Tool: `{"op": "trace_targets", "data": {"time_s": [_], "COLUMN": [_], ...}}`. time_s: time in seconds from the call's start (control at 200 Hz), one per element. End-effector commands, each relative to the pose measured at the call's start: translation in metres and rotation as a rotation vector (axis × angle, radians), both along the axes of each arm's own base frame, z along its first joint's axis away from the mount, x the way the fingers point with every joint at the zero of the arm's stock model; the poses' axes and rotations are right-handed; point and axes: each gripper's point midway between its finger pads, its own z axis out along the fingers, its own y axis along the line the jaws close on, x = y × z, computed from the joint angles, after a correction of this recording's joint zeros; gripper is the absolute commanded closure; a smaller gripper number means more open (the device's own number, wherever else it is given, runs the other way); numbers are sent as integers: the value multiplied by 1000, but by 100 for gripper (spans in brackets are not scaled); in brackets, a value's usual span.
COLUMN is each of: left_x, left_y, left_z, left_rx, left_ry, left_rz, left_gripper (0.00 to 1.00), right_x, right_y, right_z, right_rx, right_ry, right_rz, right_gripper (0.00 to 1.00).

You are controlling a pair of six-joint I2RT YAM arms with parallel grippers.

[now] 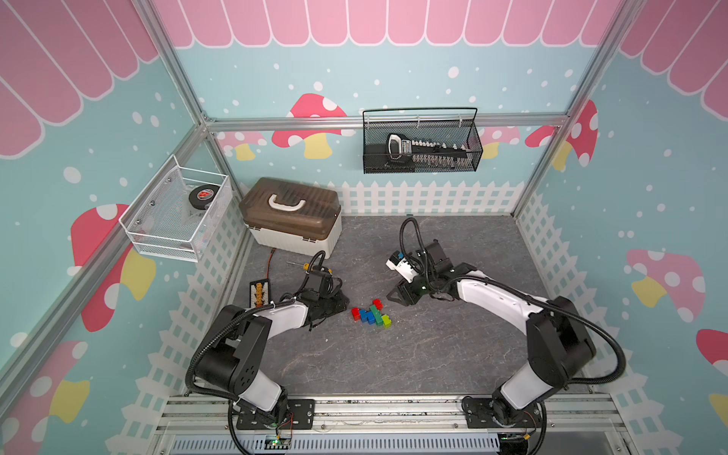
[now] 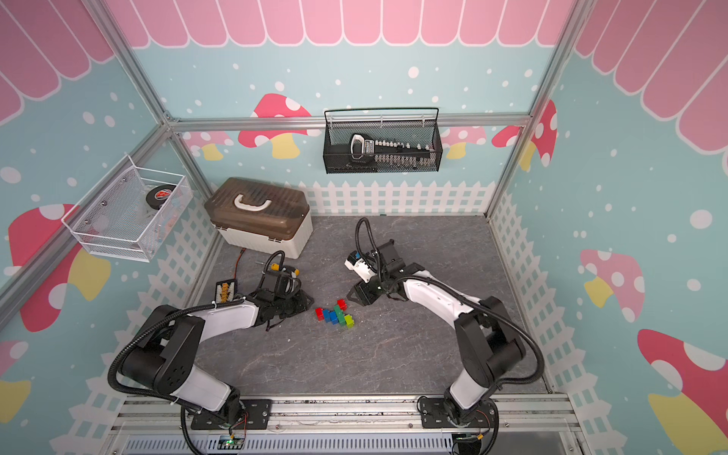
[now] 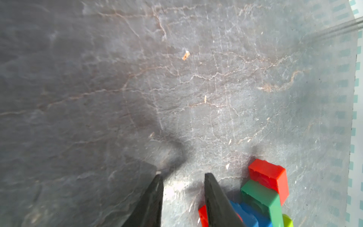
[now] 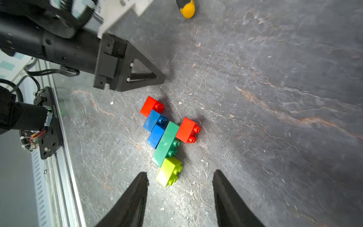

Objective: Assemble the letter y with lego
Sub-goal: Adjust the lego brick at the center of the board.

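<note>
The fingers (image 3: 155, 198) of the left gripper (image 1: 344, 304) are being held slightly apart, with nothing between them, just beside the red foot of the letter y (image 1: 372, 313). The right gripper (image 1: 390, 298) fingers (image 4: 135, 198) are being held wider, empty, near the lime tip. The letter y is being flanked by both grippers on the grey table (image 1: 394, 362).

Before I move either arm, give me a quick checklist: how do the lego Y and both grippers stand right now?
1. Letter y lies flat on the table, bricks in one cluster: ok.
2. Left gripper empty, jaws apart: ok.
3. Right gripper empty, jaws apart: ok.
4. Left gripper clear of the red foot brick: ok, a gap shows.
5. Right gripper clear of the lime brick: ok in a top view.
6. Bricks pressed fully together: cannot tell.
</note>
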Motion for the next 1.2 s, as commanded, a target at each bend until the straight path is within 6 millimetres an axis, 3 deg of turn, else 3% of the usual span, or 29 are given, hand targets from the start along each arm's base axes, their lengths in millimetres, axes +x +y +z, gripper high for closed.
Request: {"op": "trace_targets", "data": {"time_s": [0.0,0.205,0.34,0.675,1.011,1.191], "left_x": [-2,-26,-44,-86,-102,-95], "left_y": [-12,-20,-17,-37,-55,-40], "left_z": [3,-6,-2,1,2,21], "left_rx": [13,42,38,40,21,83], "left_ry": [-7,34,40,80,93,42], "left_rz": [-55,-105,-104,-182,-209,-167], "left_gripper": [64,65,65,65,65,62], "right_x": [-3,-13,-12,-10,-9,-7], "right_y": [-20,-37,-41,-46,-48,-52], "right_z": [1,7,8,5,1,5], "right_rx": [-25,-45,-57,-82,-95,-102], "right_ry": [-45,-96,-116,-133,-131,-147], "right_rz": [-83,-123,-131,-154,-163,-181], "right_gripper": [46,46,46,46,46,46]}}
